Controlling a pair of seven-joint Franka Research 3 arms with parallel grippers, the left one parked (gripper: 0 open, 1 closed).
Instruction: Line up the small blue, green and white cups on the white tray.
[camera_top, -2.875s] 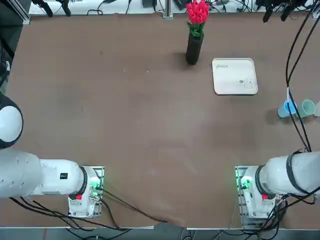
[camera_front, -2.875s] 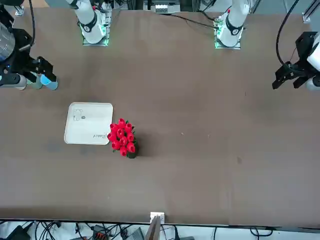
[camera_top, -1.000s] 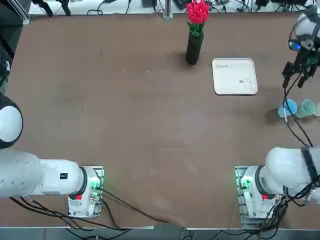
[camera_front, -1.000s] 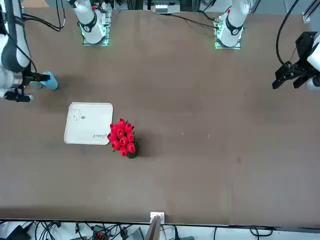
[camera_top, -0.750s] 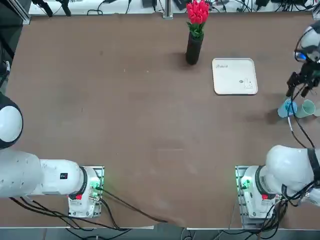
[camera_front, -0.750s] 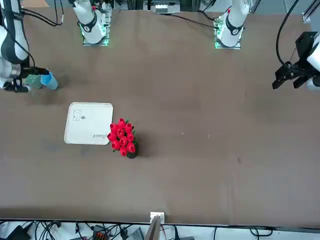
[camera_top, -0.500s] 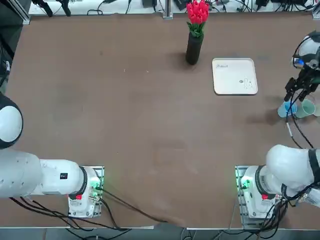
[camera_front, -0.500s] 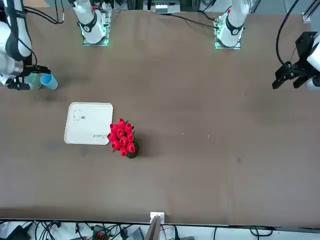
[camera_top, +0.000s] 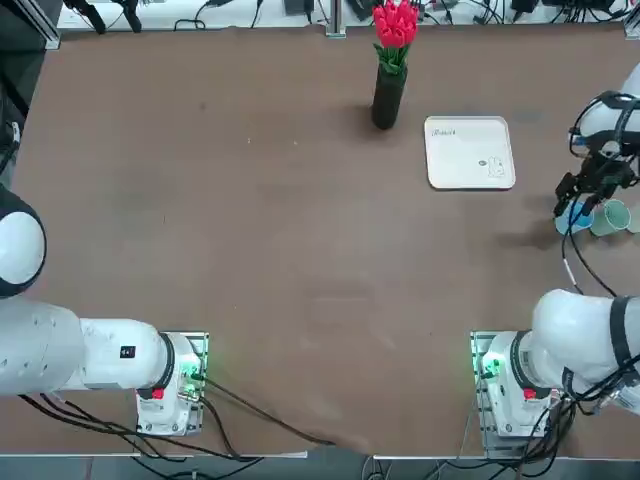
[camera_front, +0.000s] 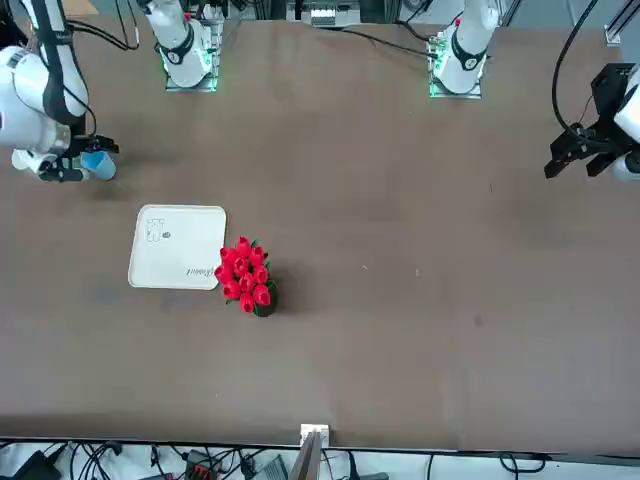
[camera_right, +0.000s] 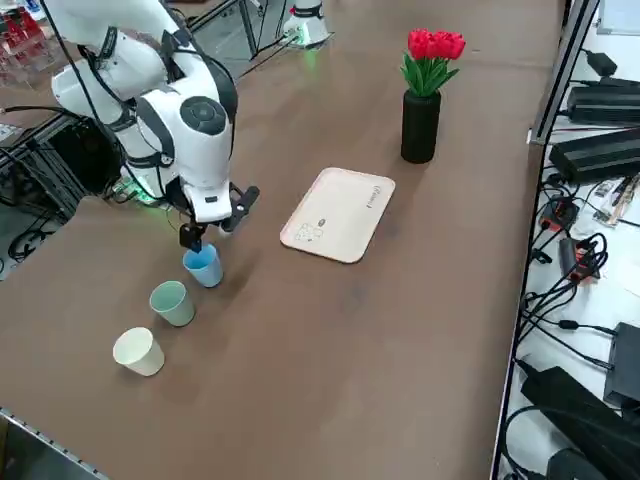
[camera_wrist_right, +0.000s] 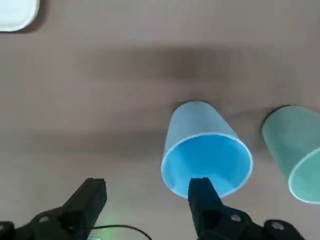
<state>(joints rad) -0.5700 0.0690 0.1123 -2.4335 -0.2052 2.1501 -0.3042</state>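
Note:
Three small cups stand in a row near the table's right edge: the blue cup (camera_right: 204, 266), the green cup (camera_right: 172, 302) and the white cup (camera_right: 138, 351). The white tray (camera_right: 338, 213) lies bare further in, well apart from them. My right gripper (camera_wrist_right: 147, 192) hangs open just over the blue cup (camera_wrist_right: 206, 150). One finger (camera_wrist_right: 201, 192) is over the cup's mouth, the other (camera_wrist_right: 90, 197) outside its wall on the side away from the green cup (camera_wrist_right: 295, 150). From overhead, the gripper (camera_top: 573, 203) covers part of the blue cup (camera_top: 574, 218).
A tall black vase with red flowers (camera_top: 388, 90) stands left of the tray (camera_top: 470, 152) in the top view. Cables hang from the right arm close to the cups. The table's right edge runs just beyond the white cup.
The right arm swung from beside the tray toward the cups and came down over the blue cup. Its fingers stayed open. The cups and the tray have not moved.

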